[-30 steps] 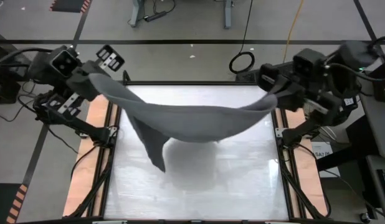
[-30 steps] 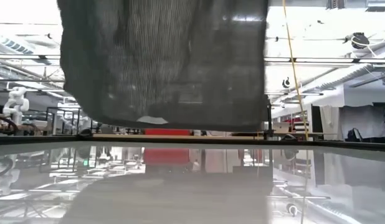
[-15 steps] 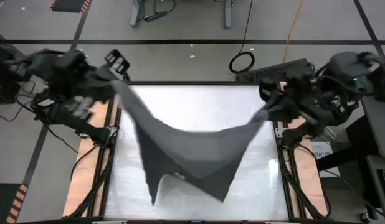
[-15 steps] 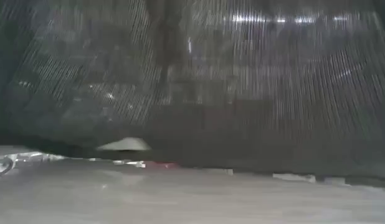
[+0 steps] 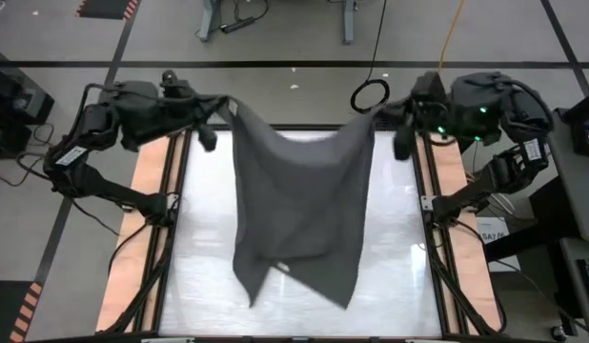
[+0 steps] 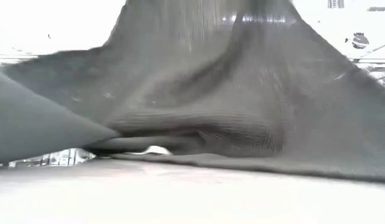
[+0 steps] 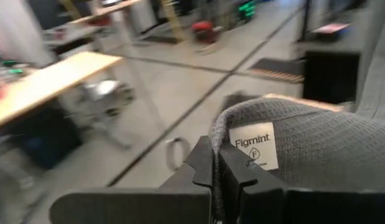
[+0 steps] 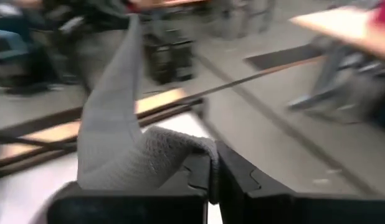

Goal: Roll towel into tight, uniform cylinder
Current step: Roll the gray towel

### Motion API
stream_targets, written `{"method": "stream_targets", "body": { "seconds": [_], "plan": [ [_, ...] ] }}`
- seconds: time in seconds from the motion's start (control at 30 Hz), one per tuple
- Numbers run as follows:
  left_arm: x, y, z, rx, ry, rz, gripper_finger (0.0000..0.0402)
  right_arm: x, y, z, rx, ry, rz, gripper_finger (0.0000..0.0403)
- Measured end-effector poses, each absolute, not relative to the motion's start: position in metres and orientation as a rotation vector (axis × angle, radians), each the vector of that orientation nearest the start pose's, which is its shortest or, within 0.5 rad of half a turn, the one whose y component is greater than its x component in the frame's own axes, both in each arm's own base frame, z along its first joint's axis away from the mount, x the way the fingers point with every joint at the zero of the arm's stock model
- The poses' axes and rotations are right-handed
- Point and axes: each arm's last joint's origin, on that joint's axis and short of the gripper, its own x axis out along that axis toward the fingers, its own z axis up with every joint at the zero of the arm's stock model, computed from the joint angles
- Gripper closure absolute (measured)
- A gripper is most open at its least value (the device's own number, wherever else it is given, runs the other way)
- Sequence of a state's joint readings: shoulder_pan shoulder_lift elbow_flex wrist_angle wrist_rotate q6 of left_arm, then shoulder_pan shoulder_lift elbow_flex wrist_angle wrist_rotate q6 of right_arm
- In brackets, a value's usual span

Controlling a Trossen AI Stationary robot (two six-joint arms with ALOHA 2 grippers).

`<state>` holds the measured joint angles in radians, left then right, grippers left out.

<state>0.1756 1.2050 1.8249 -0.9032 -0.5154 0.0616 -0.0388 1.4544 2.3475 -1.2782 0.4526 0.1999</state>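
Note:
The dark grey towel [image 5: 299, 205] hangs between my two grippers at the table's far edge and slopes down toward the near side. Its near end [image 5: 304, 281] lies on the table [image 5: 399, 248]. In the low view the towel [image 6: 230, 106] fills the picture, with a small white tag [image 6: 156, 150] low down. My left gripper [image 5: 224, 103] is shut on the far left corner. My right gripper [image 5: 377, 116] is shut on the far right corner. Both stand above the table's far edge. My left gripper pinches the towel's far left corner [image 7: 225, 134] between its two fingers, right beside a white label [image 7: 253, 146]. The fingers come about level from the table's left. The corner is lifted; the cloth runs down from it to the table. My right gripper pinches the towel's far right corner [image 8: 191, 149] between its two fingers, with the cloth bunched beside them. The fingers come about level from the table's right. The corner is held up, and the top edge [image 5: 304, 133] sags a little between the two grippers.
Wooden side strips and dark rails [image 5: 152, 219] run along the table's left and right [image 5: 442, 238]. A black cable ring [image 5: 370, 95] lies on the floor beyond the far edge. Bare table surface shows to the left [image 5: 204, 238] and right of the towel.
Both grippers have come down and inward toward the table's middle at the far edge, tipping to about level. The towel, which hung sagging between them clear of the table, has swung toward the near edge; it has spread out and its near end has landed on the table.

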Motion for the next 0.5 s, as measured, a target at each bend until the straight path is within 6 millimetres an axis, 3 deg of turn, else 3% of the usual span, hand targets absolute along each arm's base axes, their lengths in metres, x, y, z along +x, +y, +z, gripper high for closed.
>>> {"method": "stream_targets", "body": {
  "seconds": [0.17, 0.3, 0.4, 0.5],
  "plan": [
    [0.181, 0.067, 0.512, 0.139, 0.343, 0.749, 0.0400, 0.191, -0.038, 0.557, 0.036, 0.352, -0.595, 0.0397],
    [0.188, 0.062, 0.526, 0.023, 0.140, 0.421, 0.0400, 0.199, -0.038, 0.564, 0.109, 0.264, -0.421, 0.0397],
    [0.188, 0.050, 0.545, -0.077, -0.060, 0.113, 0.0400, 0.195, -0.029, 0.576, 0.197, 0.152, -0.237, 0.0397],
    [0.187, 0.039, 0.562, -0.140, -0.216, -0.089, 0.0400, 0.187, -0.019, 0.588, 0.277, 0.058, -0.086, 0.0397]
  ]
}}
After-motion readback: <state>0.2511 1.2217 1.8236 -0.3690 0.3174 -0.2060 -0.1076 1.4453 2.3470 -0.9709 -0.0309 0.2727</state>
